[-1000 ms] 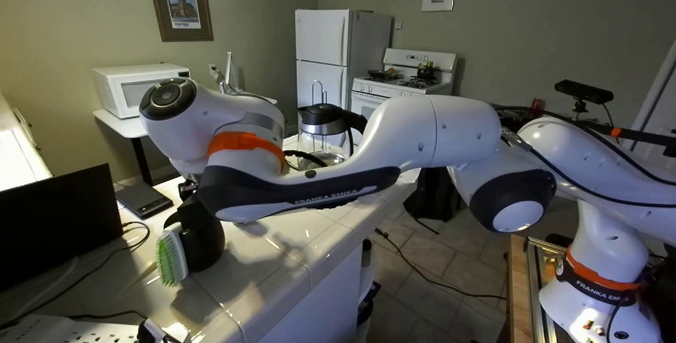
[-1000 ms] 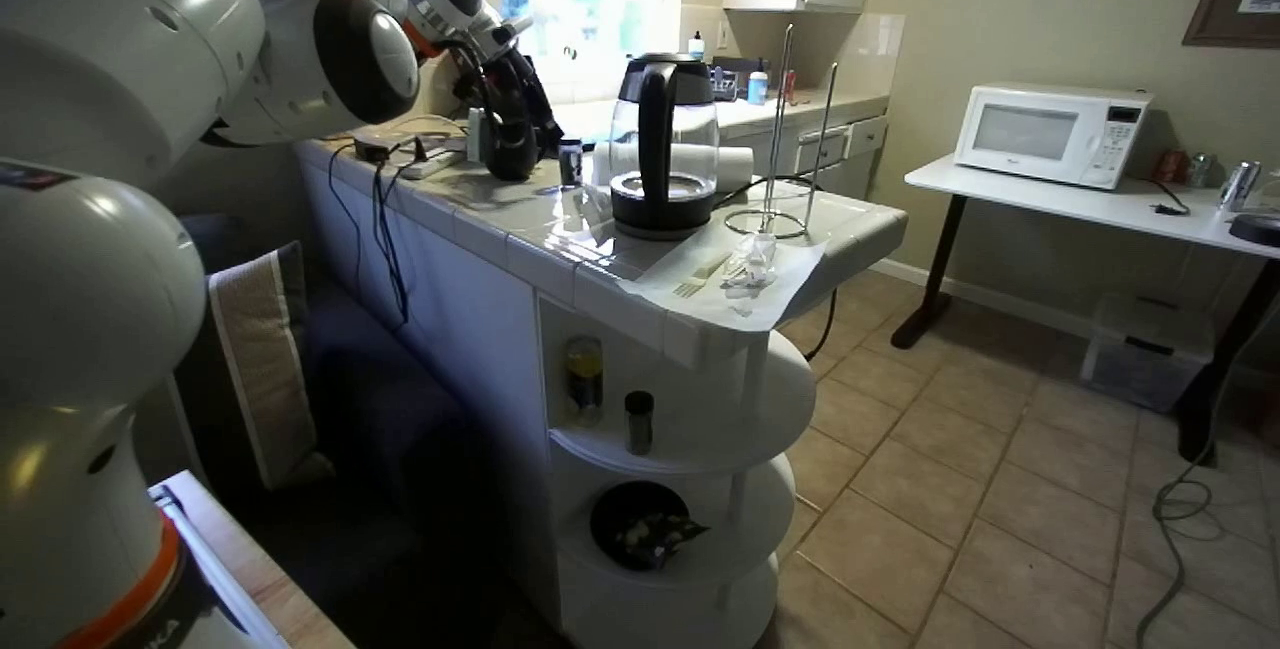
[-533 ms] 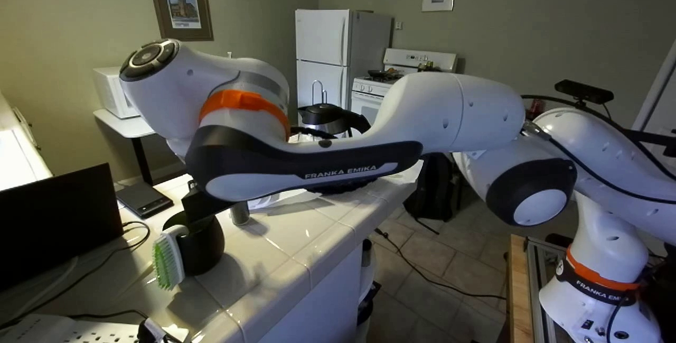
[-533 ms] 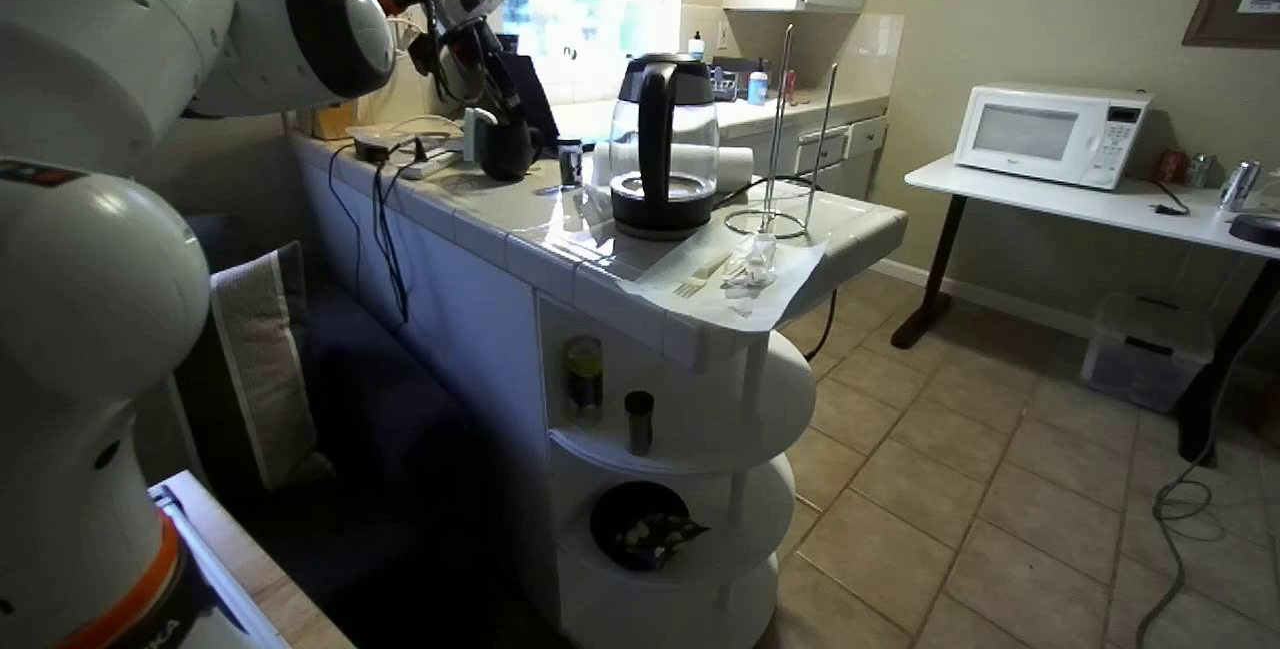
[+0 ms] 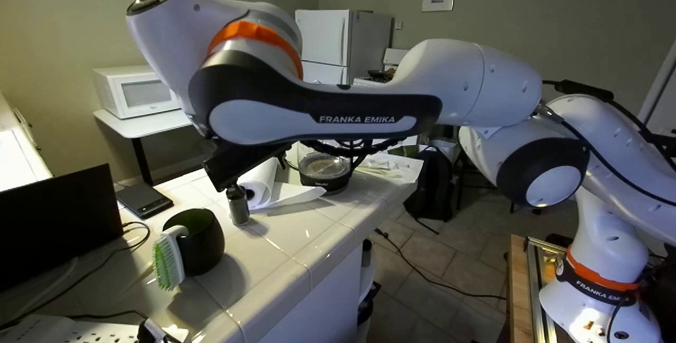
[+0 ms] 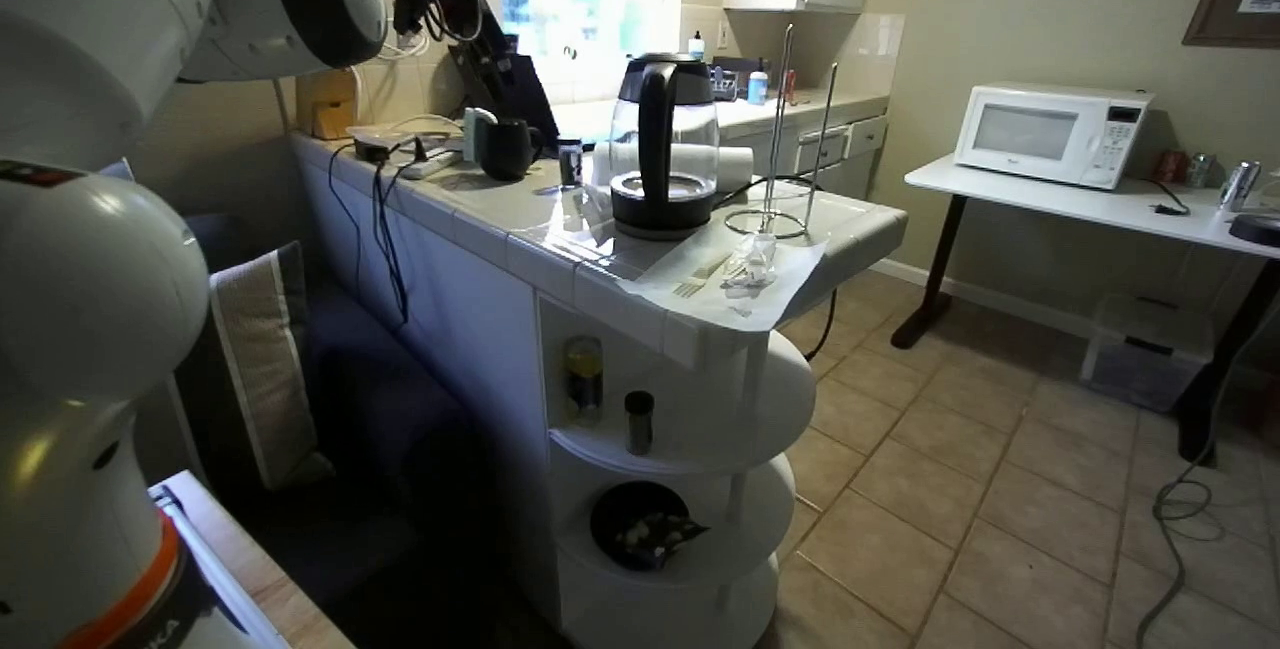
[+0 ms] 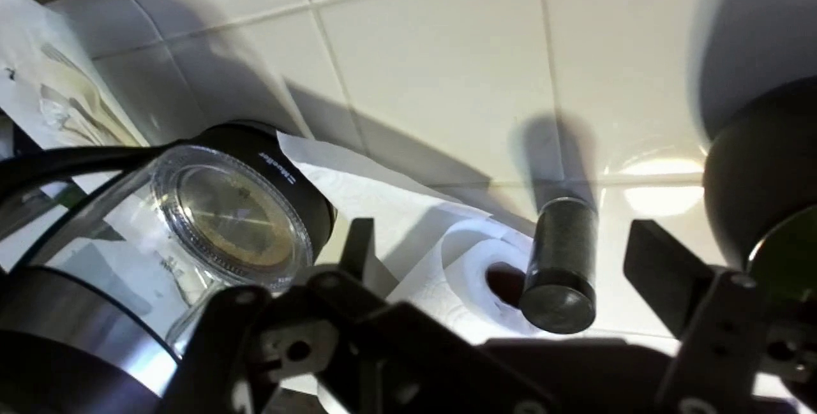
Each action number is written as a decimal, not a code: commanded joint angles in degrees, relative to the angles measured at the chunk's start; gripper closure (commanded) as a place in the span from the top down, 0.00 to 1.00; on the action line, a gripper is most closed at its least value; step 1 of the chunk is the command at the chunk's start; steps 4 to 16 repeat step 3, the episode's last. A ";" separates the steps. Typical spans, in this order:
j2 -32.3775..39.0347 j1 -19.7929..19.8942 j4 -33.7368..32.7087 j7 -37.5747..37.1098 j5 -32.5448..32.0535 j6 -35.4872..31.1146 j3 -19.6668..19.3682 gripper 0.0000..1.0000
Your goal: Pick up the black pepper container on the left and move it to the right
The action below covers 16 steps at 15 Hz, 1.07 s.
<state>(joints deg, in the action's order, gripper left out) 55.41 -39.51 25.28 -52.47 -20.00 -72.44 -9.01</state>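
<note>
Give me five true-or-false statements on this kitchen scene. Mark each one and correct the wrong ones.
1. The gripper is holding the pepper container. False: its jaws stand apart, and the pepper container stands on the counter.
2. The glass kettle stands on the counter. True.
3. The paper towel roll stands upright on the wire holder. False: it lies on its side on the counter.
4. The microwave sits on a white table. True.
5. The green-bristled brush is beside the dark mug. True.

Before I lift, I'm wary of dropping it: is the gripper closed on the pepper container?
No, the wrist view shows the gripper open, with gaps either side of the pepper container.
</note>
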 commanded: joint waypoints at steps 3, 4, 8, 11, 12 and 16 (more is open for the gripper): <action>-1.33 -0.04 -0.03 6.12 0.09 -1.21 0.00 1.00; -1.33 -0.04 -0.03 6.12 0.09 -1.21 0.00 1.00; -1.33 -0.04 -0.03 6.12 0.09 -1.21 0.00 1.00; -1.33 -0.04 -0.03 6.12 0.09 -1.21 0.00 1.00; -1.33 -0.04 -0.03 6.12 0.09 -1.21 0.00 1.00; -1.33 -0.04 -0.03 6.12 0.09 -1.21 0.00 1.00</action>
